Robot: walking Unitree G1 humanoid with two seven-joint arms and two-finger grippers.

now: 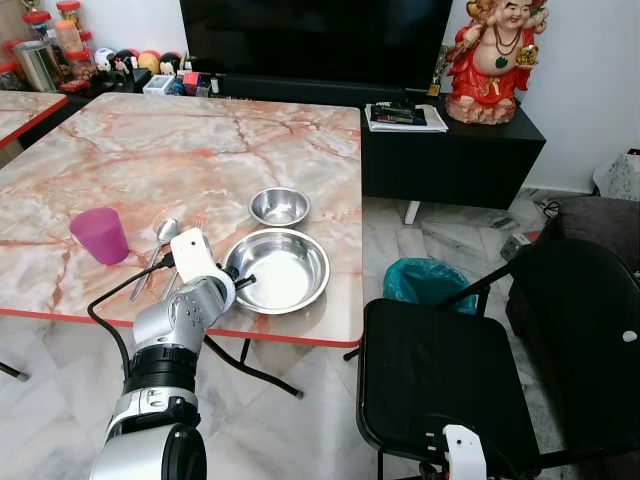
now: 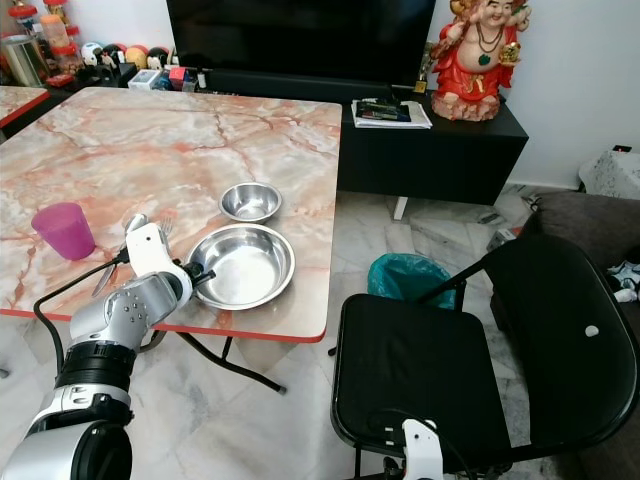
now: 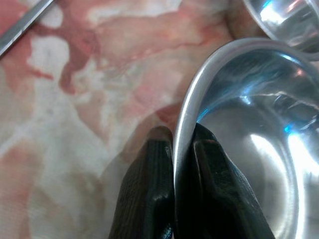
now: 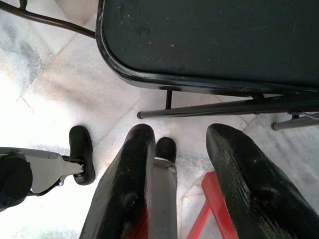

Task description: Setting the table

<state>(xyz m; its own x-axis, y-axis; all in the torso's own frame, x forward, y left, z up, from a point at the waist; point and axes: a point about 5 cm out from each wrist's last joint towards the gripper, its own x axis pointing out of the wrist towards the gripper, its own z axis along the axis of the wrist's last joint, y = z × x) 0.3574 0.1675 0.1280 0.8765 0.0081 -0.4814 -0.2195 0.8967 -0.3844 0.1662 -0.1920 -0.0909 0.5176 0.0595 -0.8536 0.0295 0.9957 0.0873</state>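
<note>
Open marble table point(image 1: 180, 140) spreads toward its far edge. Near the front edge, pink cup point(image 1: 100, 236), spoon point(image 1: 160, 245), large steel bowl point(image 1: 280, 270) and small bowl point(image 1: 279, 206) crowd the approach.

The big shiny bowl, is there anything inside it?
The big bowl looks empty: bare shiny metal inside, with no food. The left tool pinches its rim, one finger inside, covering a small patch. The small bowl behind it looks empty too.

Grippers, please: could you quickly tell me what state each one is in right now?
Left gripper: shut on the large steel bowl's rim.
Right gripper: open, holding nothing, hanging above the floor.
</note>
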